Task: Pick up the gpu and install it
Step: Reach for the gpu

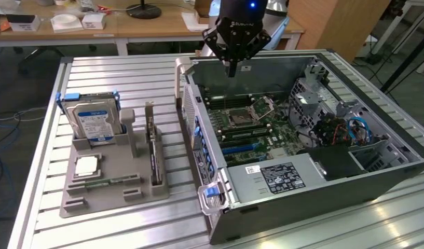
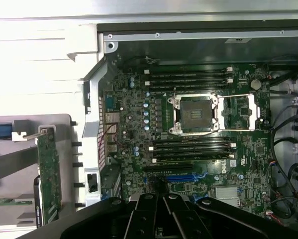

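Gripper (image 1: pixel 231 72) is held over the motherboard in the open computer case (image 1: pixel 323 207), its fingers drawn together on nothing. The gpu (image 1: pixel 154 155) is stood on edge in the grey holder (image 1: pixel 94 207) just beside the case, untouched.

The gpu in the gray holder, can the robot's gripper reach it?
Probably yes. The gpu stands upright with its top edge bare, and the gripper hangs over the open computer case right beside it.
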Controlling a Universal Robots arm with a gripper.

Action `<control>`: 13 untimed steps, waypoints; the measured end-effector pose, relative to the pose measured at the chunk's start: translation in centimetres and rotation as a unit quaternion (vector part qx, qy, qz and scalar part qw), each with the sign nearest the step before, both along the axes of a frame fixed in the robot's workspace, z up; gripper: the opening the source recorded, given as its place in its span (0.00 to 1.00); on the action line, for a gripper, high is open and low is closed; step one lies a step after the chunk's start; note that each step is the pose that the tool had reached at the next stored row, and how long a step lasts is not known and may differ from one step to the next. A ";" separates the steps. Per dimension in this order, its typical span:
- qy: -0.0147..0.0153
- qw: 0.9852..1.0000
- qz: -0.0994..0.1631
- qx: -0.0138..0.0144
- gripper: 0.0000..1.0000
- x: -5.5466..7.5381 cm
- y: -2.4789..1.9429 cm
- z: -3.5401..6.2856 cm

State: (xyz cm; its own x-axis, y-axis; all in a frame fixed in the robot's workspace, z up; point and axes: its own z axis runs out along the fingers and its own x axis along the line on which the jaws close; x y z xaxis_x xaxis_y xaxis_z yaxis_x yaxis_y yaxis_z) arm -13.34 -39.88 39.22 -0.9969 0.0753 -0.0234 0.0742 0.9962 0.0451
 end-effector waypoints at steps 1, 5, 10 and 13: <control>0.000 1.000 0.000 0.000 0.11 -0.1 0.00 -0.01; 0.000 1.000 0.000 0.000 0.11 -0.4 0.00 -0.04; 0.000 1.000 0.000 0.000 0.11 -1.0 0.00 -0.10; 0.000 1.000 0.000 0.000 0.11 -1.3 0.00 -0.13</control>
